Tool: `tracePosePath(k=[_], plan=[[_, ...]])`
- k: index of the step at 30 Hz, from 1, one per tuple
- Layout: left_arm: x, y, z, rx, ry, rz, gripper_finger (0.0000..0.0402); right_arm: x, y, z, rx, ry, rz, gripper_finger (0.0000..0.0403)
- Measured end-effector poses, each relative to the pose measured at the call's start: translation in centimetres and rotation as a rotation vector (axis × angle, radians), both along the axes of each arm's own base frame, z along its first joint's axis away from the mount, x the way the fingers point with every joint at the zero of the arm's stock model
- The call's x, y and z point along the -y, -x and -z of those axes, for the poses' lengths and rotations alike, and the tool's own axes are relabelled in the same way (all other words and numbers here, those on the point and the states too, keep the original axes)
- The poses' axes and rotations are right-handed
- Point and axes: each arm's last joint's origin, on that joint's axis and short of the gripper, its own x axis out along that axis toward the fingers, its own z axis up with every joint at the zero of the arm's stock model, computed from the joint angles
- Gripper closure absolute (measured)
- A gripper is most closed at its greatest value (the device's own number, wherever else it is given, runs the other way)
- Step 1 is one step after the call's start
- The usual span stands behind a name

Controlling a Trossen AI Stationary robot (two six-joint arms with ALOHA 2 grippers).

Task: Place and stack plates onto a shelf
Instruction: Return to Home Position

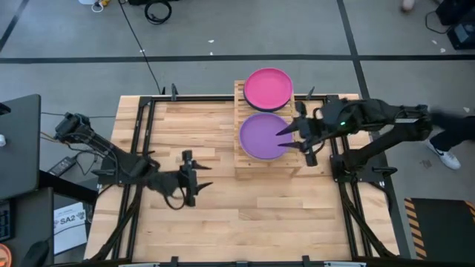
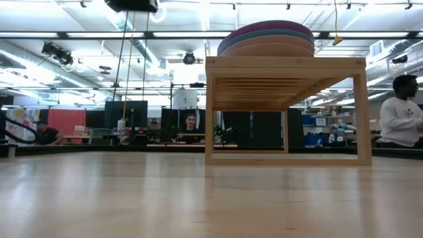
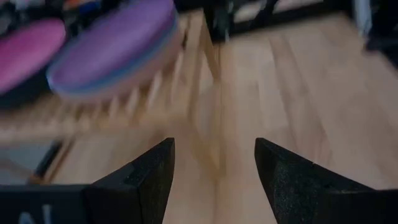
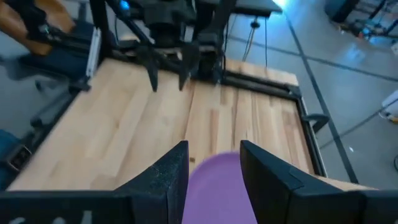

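Note:
The light wooden shelf (image 1: 246, 167) stands toward the table's far right. A magenta plate (image 1: 268, 87) lies on its far part. A stack with a purple plate (image 1: 261, 136) on top lies on its near part. In the low view that stack (image 2: 268, 34) shows purple, teal and salmon layers on the shelf's top (image 2: 284, 66). My right gripper (image 1: 283, 139) is open over the purple plate's right edge; its wrist view shows the plate (image 4: 214, 186) between and beyond its fingers (image 4: 213, 152). My left gripper (image 1: 206, 176) hangs open over the table's middle (image 3: 214, 155), pointing at the shelf (image 3: 124, 106).
A black metal frame (image 1: 141, 148) runs around the plank tabletop (image 1: 223, 215). The arm bases stand at the table's left and right sides. Bare planks lie left of and in front of the shelf. People (image 2: 403, 119) stand in the room behind the table.

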Motion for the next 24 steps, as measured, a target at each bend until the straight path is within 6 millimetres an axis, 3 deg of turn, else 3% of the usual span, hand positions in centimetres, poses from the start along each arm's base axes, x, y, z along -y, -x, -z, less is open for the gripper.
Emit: tracePosePath(k=[7, 15, 19, 24], plan=[[-5.1, 0.1, -3.2, 0.102, 0.012, 0.084, 0.0173, 0.3, 3.8, -1.2, 0.055, -0.079, -0.090, 0.0254], [-9.3, 4.9, -6.2, 0.178, -0.025, -0.017, 0.0173, 1.0, 8.2, 1.1, 0.090, -0.209, -0.047, 0.0254], [-9.7, 7.3, -6.5, 0.209, -0.009, 0.009, 0.0173, 1.3, 9.4, 2.6, 0.172, -0.249, -0.017, 0.0254], [-10.1, 10.0, -4.3, 0.312, 0.006, 0.013, 0.0173, 1.5, 10.6, 4.8, 0.232, -0.301, -0.031, 0.0254]])
